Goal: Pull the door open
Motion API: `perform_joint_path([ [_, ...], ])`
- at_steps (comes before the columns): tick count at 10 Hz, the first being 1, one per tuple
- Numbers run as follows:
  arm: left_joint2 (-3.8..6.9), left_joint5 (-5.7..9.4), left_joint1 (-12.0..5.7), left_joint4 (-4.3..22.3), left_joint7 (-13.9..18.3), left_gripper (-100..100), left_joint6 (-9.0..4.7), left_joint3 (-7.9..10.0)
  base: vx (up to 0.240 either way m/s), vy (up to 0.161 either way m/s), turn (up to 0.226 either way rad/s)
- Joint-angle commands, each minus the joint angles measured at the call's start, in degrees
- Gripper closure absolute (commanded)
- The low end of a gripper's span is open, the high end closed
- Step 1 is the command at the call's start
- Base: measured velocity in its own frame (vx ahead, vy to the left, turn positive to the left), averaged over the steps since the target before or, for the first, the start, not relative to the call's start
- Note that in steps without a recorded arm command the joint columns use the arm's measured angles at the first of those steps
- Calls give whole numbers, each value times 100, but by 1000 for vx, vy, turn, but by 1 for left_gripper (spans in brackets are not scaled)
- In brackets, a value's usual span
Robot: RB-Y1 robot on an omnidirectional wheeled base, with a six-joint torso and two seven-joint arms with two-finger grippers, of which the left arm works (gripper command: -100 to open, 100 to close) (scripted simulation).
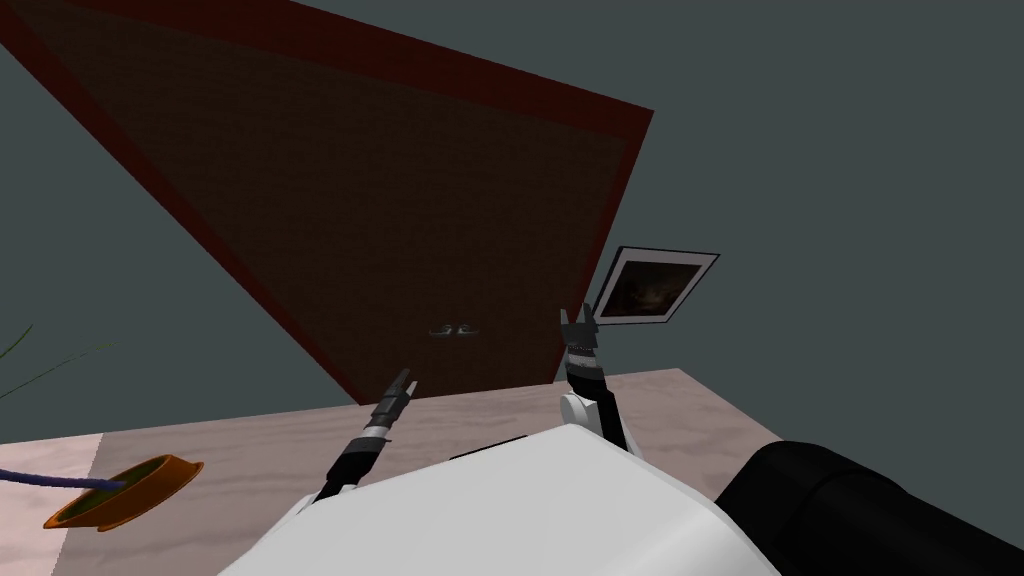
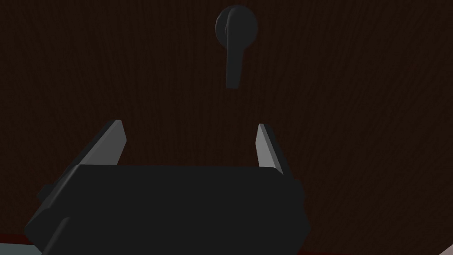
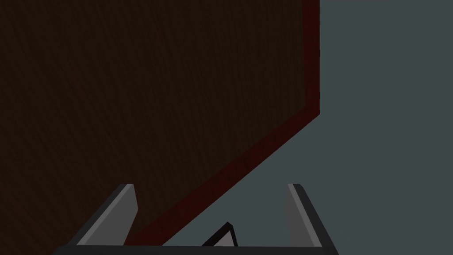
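The left claw point(image 2: 190, 127) — spread, gripping nothing — points at the dark door point(image 2: 354, 110), short of its lever handle point(image 2: 233, 53) (the right claw point(image 3: 211, 188), also spread, is by the red frame point(image 3: 312, 66)).

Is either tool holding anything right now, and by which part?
Nothing is held. The left tool is open, short of the door handle; the right tool is open, facing the door frame.

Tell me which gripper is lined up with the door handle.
The left gripper, open: the dark lever handle lies straight ahead of it; the right gripper faces the door frame.
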Motion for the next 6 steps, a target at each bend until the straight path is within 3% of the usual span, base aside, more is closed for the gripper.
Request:
perform_joint_path([
  [1, 21, 10, -71, 196, 25, -100, -71, -3, 114, -28, -2],
  [6, 132, 52, -234, 741, 128, -100, -239, -18, 99, -18, -8],
])
